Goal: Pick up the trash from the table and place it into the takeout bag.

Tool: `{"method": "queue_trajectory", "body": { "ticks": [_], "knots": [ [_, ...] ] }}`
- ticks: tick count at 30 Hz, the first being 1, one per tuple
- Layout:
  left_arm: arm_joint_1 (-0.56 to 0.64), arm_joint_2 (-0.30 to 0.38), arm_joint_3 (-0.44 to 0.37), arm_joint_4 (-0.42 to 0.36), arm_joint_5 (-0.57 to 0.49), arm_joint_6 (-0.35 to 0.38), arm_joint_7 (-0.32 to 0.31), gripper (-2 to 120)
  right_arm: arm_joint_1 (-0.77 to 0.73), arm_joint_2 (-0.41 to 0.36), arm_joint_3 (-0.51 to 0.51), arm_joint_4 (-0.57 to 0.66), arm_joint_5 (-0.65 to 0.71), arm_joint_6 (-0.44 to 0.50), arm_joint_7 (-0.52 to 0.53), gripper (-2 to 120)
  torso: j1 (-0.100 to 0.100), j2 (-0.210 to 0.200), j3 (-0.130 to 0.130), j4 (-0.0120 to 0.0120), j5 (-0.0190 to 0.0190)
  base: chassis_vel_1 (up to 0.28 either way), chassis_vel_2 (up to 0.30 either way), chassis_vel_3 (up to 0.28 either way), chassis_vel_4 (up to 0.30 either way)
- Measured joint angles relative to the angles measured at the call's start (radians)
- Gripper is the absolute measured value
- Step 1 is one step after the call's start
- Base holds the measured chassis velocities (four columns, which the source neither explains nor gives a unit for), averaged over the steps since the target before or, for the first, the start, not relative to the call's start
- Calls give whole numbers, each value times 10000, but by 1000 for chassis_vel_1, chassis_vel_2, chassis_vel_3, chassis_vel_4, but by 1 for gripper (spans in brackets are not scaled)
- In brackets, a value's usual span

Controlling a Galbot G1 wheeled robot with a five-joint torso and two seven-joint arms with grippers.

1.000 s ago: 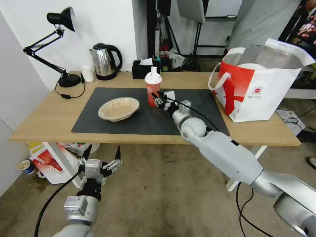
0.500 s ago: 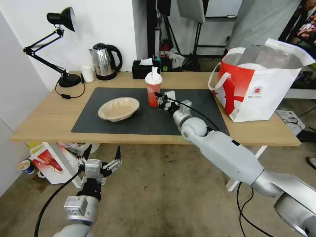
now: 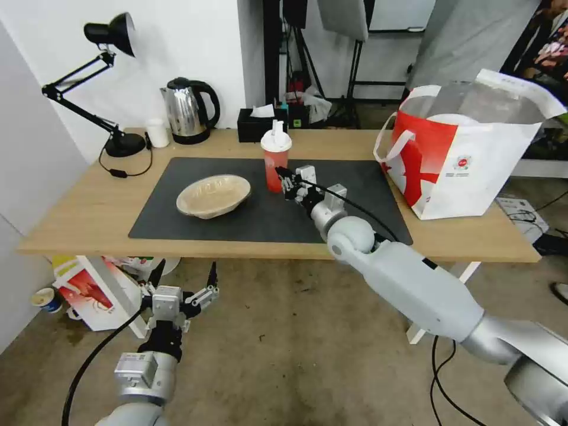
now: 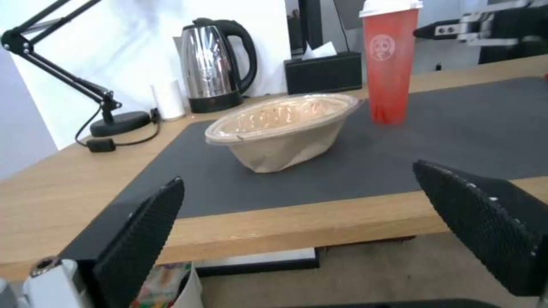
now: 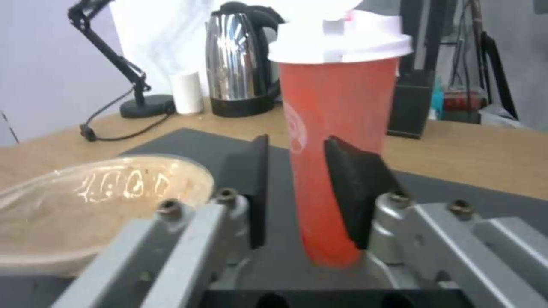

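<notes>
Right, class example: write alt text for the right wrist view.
The right gripper, open, faces a red drink cup with a white lid, standing on a dark mat. A beige bowl sits beside it; a steel kettle stands behind.

Bright, even indoor light; wrist views soft, kettle (image 3: 188,111) glinting.

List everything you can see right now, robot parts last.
Drink cup: 1, red with white lid, upright near mat's middle.
Oval bowl: 1, beige, on mat, left of cup.
Takeout bag: 1, white and red, table's right end, something white inside.
Mat: 1, dark grey, on table.
Kettle: 1, steel, back of table.
Small cup: 1, white, beside kettle.
Desk lamp: 1, black, back left.
Tissue box: 1, black.
Right gripper: beside cup, jaws apart.
Left gripper: open, low before the table.
</notes>
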Motion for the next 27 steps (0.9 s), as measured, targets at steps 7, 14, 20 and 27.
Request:
{"method": "queue_trajectory", "body": {
  "ticks": [7,14,20,27],
  "knots": [
    [0,0,0,0,0,0,0,100,-191,-806,35,813,2,-351,507,57,0,1,-1,-2,1,0,0,0,0],
    [0,0,0,0,0,0,0,100,-199,-978,131,898,5,-426,622,80,0,0,-1,-1,0,0,0,0,0],
    [0,-1,0,0,0,0,0,100,-31,-692,59,374,-67,-443,618,99,0,0,0,0,-2,0,0,0,0],
    [0,-1,0,0,0,0,0,100,389,-167,-194,-489,-240,-435,545,100,0,0,0,1,0,0,0,0,0]
  ]
}}
